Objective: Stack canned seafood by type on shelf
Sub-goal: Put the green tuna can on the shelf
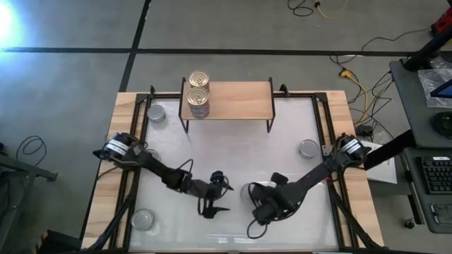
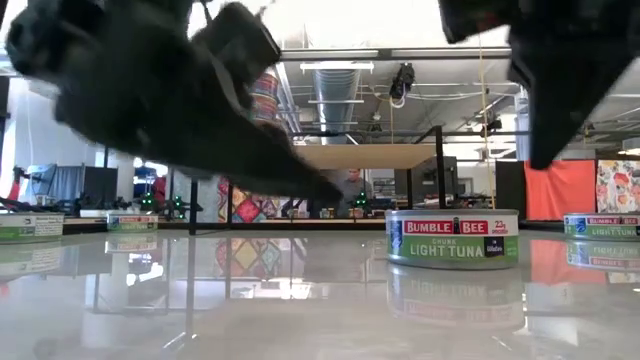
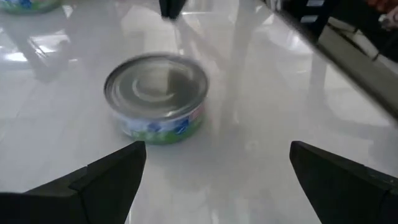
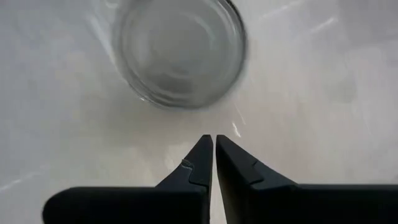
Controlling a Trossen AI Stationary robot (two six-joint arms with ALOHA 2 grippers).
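Observation:
A silver-lidded tin of canned seafood (image 1: pixel 247 192) (image 3: pixel 155 96) (image 4: pixel 180 53) stands on its base on the white table, near its front middle. My left gripper (image 1: pixel 222 194) (image 3: pixel 217 168) is open, low over the table just left of this tin, its fingers short of it. My right gripper (image 1: pixel 260 210) (image 4: pixel 211 143) is shut, pointing steeply down just right of the tin and clear of it. In the low view the tin (image 2: pixel 452 238) shows a green and white label. Two stacks of gold-lidded tins (image 1: pixel 199 90) sit at the left end of the shelf (image 1: pixel 236 100).
More silver-lidded tins stand on the table: far left (image 1: pixel 156 113), near left (image 1: pixel 143 220) and at the right (image 1: pixel 308 148). The shelf's right part is bare board. A black frame (image 1: pixel 321 120) borders the table top.

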